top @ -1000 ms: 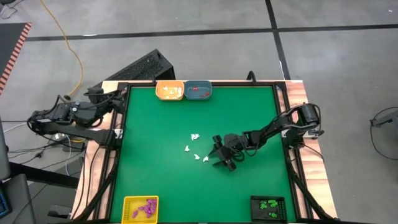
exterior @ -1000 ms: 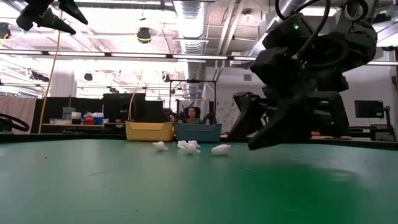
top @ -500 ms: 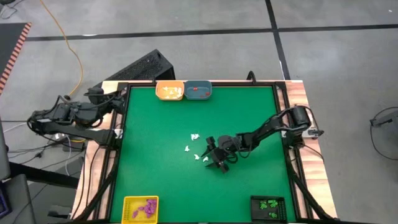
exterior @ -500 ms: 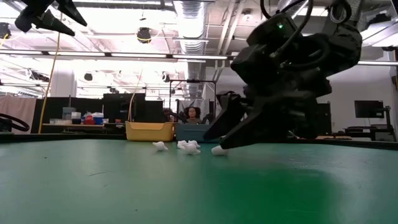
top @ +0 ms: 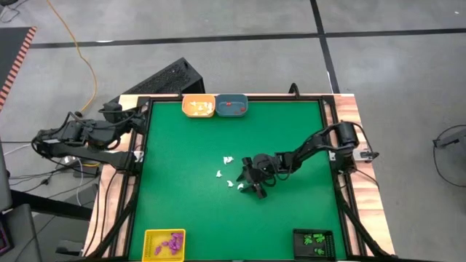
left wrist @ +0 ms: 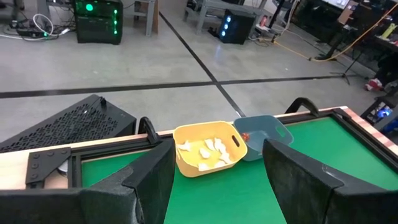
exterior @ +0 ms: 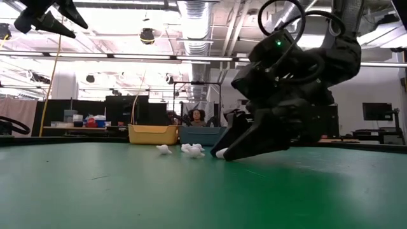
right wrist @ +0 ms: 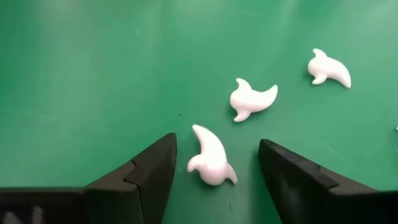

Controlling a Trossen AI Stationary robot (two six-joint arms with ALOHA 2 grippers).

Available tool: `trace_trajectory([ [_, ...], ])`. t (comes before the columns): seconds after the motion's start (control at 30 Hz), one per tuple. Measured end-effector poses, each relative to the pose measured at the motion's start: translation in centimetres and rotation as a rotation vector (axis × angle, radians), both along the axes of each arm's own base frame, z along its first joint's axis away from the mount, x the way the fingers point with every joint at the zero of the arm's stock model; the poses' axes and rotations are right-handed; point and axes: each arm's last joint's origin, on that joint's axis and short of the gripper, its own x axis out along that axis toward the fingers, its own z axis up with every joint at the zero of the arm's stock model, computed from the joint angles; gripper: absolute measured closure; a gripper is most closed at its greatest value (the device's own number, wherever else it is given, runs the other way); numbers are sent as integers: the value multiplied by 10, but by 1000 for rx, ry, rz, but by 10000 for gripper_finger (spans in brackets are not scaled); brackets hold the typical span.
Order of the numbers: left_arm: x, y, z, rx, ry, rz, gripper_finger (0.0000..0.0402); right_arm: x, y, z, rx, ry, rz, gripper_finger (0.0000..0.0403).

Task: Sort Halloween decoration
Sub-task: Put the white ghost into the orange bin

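We see the right hand [top: 248, 185] lowered to the green table [top: 182, 153] near its middle, its two dark fingers [right wrist: 149, 171] spread wide with nothing gripped. Between them, in the right wrist view, lies one white ghost [right wrist: 210, 157] flat on the table, touching neither finger. Two more white ghosts [right wrist: 251, 99] lie just beyond it, apart from each other. From above, we count a small scatter of these white pieces [top: 227, 160] just left of the right hand, all loose on the green.

At the far edge of the table sit a yellow tray [top: 199, 106] holding white pieces and, touching it on the right, a blue tray [top: 232, 106] with a small red piece inside. At the near edge, a second yellow tray [top: 164, 244] on the left holds purple pieces [top: 173, 243], and a black tray [top: 314, 241] on the right holds green pieces [top: 314, 239].

The left hand [left wrist: 214, 177] hangs off the table's far left corner, raised above it, its fingers standing apart and empty, facing the two far trays.

In the low view a person [exterior: 198, 117] sits in the room behind the table.
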Motion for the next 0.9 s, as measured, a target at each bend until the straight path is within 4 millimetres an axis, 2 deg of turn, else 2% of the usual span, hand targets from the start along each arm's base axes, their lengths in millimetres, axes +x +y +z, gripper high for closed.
trace_trajectory([
  [0.23, 0, 0, 0, 0, 2, 1, 170, 0, 1, -22, 41, 73, -58, 156],
  [0.67, 0, 0, 0, -6, 1, -7, 170, -1, 0, -26, 27, 100, -114, 271],
  [0.9, 1, -1, -1, -19, 3, -33, 170, -2, 0, -26, 86, 112, -159, 322],
])
